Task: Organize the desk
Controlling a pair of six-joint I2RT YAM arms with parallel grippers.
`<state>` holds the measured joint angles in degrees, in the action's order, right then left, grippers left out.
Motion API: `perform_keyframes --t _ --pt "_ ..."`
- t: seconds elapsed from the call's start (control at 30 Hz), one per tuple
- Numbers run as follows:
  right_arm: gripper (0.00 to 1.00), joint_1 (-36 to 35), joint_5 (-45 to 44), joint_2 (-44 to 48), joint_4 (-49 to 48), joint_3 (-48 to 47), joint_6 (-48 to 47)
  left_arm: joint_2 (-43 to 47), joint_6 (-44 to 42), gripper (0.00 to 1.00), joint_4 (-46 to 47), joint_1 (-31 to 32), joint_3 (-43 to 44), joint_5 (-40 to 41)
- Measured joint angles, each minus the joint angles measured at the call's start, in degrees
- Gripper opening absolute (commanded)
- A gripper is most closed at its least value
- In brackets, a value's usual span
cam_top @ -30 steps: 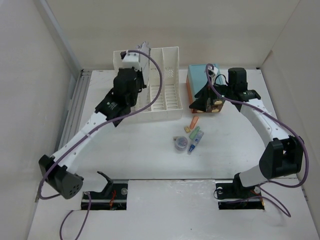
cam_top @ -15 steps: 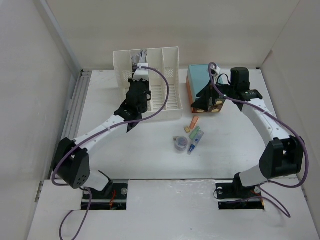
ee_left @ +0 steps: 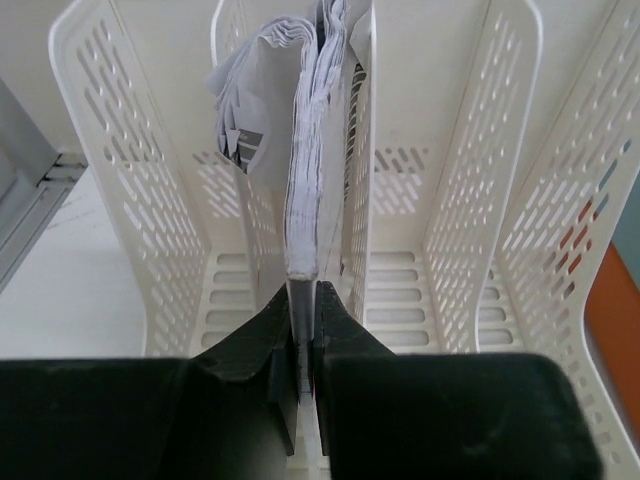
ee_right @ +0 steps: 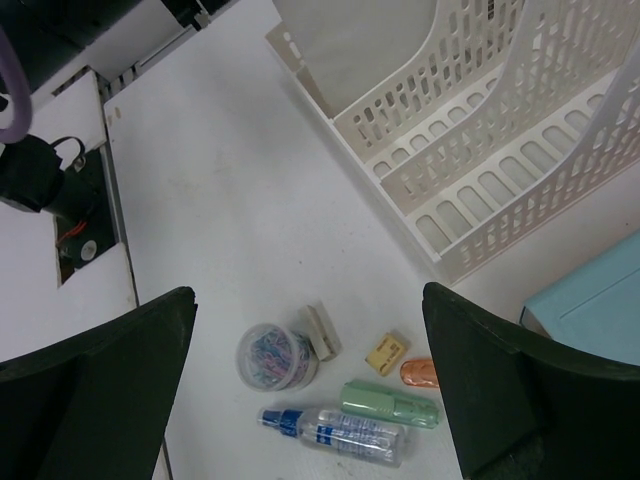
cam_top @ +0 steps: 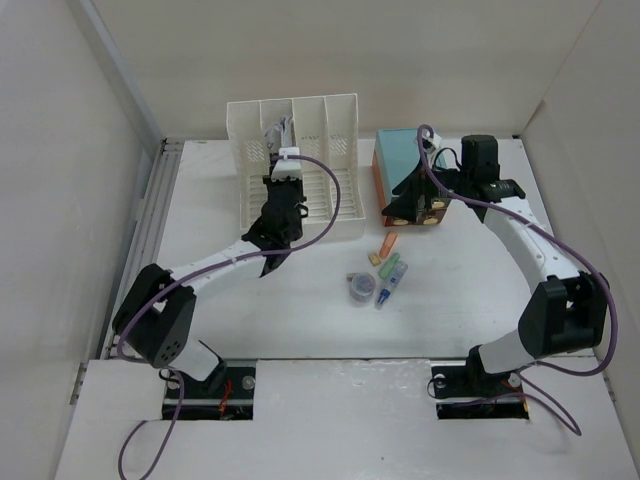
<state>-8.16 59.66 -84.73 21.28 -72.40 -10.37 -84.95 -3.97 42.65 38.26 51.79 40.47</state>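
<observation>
Left gripper (ee_left: pixel 303 300) has advanced into the rack (ee_left: pixel 460 200), pinching papers (ee_left: pixel 305 170), seemingly in the second slot; right gripper (cam_top: pixel 413 207) stands spread wide.

Wide flat matte white desk (cam_top: pixel 300 310), grey rail along left edge

desk (cam_top: pixel 300 330) | on it: file rack (cam_top: pixel 342 118) | teal box (cam_top: pixel 398 150) | clip jar (ee_right: pixel 277 357) | spray bottle (ee_right: pixel 335 432) | green marker (ee_right: pixel 390 405)
</observation>
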Motion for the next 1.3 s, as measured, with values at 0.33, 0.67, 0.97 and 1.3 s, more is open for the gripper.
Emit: perform_keyframes --t 0.33,0.67,0.97,1.3 --pt "1.0 0.0 0.2 0.0 0.5 0.0 -0.4 0.1 3.0 0.78 1.2 0.2 -1.3 1.4" --pt "0.76 0.0 -20.7 7.8 -2.3 2.3 -3.5 22.4 14.7 0.0 -24.4 8.9 9.4 -3.5" --pt "0.12 0.3 -38.2 16.3 -4.0 8.3 -4.0 34.2 20.8 0.89 -44.4 8.0 12.0 -17.7" --pt "1.0 0.3 -32.7 4.9 1.2 16.2 0.2 33.4 22.3 0.94 -52.3 3.7 0.2 -30.8"
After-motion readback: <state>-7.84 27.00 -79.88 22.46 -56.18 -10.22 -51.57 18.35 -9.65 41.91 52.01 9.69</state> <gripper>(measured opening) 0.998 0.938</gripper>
